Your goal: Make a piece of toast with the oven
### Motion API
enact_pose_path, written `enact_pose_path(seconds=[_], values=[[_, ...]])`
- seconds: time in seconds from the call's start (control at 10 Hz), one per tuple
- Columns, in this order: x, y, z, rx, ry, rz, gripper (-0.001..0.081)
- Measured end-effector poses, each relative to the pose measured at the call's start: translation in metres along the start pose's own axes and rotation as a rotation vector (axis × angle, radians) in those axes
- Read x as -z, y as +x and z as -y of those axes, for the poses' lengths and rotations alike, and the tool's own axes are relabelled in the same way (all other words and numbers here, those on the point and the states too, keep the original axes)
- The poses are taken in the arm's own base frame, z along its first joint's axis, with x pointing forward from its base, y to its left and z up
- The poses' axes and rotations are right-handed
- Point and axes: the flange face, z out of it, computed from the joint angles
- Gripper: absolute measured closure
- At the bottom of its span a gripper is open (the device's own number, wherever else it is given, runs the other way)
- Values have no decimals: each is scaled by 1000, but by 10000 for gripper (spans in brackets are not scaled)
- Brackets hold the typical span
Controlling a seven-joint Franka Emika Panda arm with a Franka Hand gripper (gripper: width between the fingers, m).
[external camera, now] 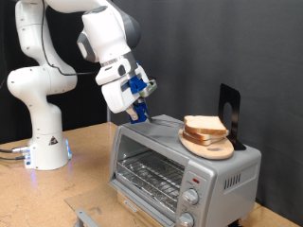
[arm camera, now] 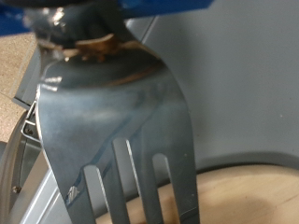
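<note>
1. Tool (external camera: 139,109): hovers over the top of the oven (external camera: 180,165), near that top's end farthest from the bread. It is pitched downward.
2. Grasp: the wrist view shows a metal fork (arm camera: 117,131) running out from the tool, tines away from the hand. The fingers are closed on its handle; their gap is no wider than the handle.
3. Piece of toast (external camera: 204,126): lies flat on a round wooden plate (external camera: 210,147) on the oven's top, beyond the fork tines, apart from the tool.
4. Toast has no marked long axis; broad face up.
5. Oven door is open, folded down toward the exterior view's lower left. The wire rack shows through the open front.
6. Oven stands on the desk (external camera: 90,189).
</note>
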Motion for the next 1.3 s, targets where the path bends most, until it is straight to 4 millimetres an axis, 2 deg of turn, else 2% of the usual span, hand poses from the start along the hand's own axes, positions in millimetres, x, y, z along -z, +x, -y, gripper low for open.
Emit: enact_pose_path(seconds=[0.6,1.3], values=[[10,9,4,-8,23,-18,468],[10,10,13,5,5,37,468]])
